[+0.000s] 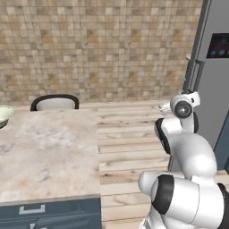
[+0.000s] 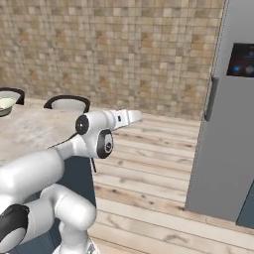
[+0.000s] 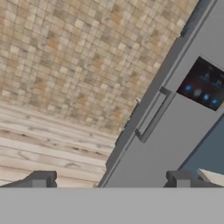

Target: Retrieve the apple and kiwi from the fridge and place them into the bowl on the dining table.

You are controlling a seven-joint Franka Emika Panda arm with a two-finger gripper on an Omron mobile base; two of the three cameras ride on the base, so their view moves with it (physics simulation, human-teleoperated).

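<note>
— Where are the apple and the kiwi now? I cannot find them.

— I think they are inside the fridge, and its doors look closed, so I cannot tell on which shelf. The fridge stands ahead of the gripper, a little to the right of it, and they are apart, not touching.

— And the gripper, is it holding something?

— No. The two fingertips stand wide from each other with nothing between them, so it is ready to take hold.

— What must it take first?

— The door handle, I would judge. It is a stiff dark bar, standing off the door, easy to clamp across the middle. The door will probably feel heavy and must swing in an arc.

— And the fruits?

— Both small, round, light and smooth, so they may roll or slip; better to grip across the widest part, gently.

— Where do they go?

— Into the bowl, on the dining table, far to the left of the gripper and farther ahead than it.
</note>
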